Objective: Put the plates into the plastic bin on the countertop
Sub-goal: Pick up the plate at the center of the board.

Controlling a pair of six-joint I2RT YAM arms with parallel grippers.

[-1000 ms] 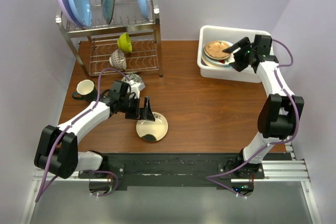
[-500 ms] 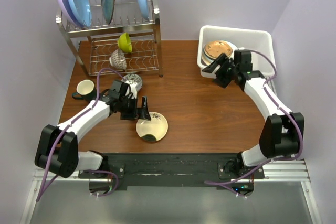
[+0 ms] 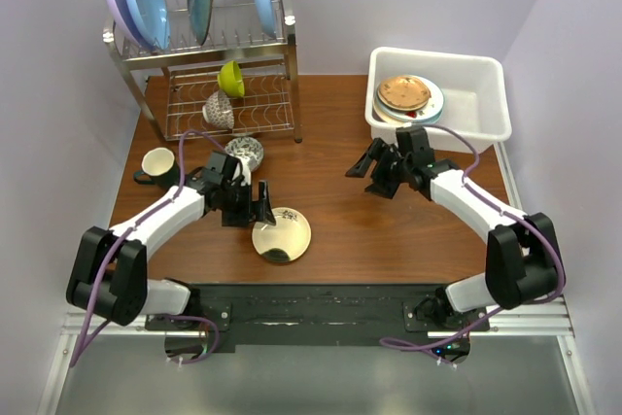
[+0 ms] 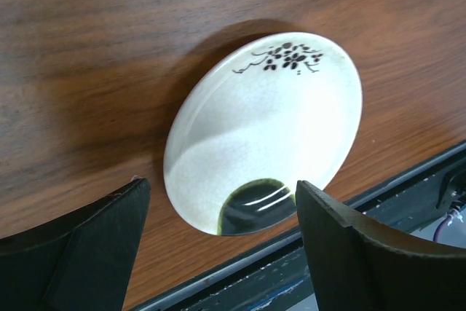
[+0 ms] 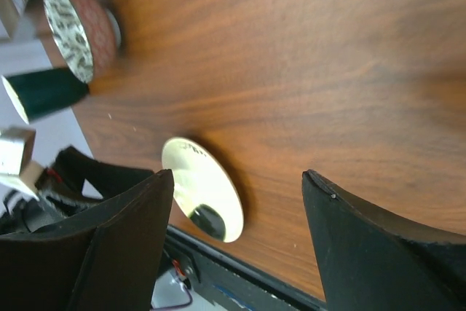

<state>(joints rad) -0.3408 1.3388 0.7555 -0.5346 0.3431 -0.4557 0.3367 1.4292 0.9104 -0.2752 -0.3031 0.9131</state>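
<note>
A cream plate with a black patch and a small floral print lies on the countertop near its front edge. It also shows in the left wrist view and the right wrist view. My left gripper is open and empty, just left of and above this plate. My right gripper is open and empty over the middle of the countertop. The white plastic bin at the back right holds a stack of plates with a gold-tan one on top.
A two-tier steel rack at the back left holds blue and lilac plates, a lime-green bowl and a patterned bowl. A dark mug and a patterned bowl stand just behind my left arm.
My right gripper has left the bin and moved left and nearer, out over the middle of the countertop, empty. My left gripper has shifted slightly and come lower beside the cream plate.
</note>
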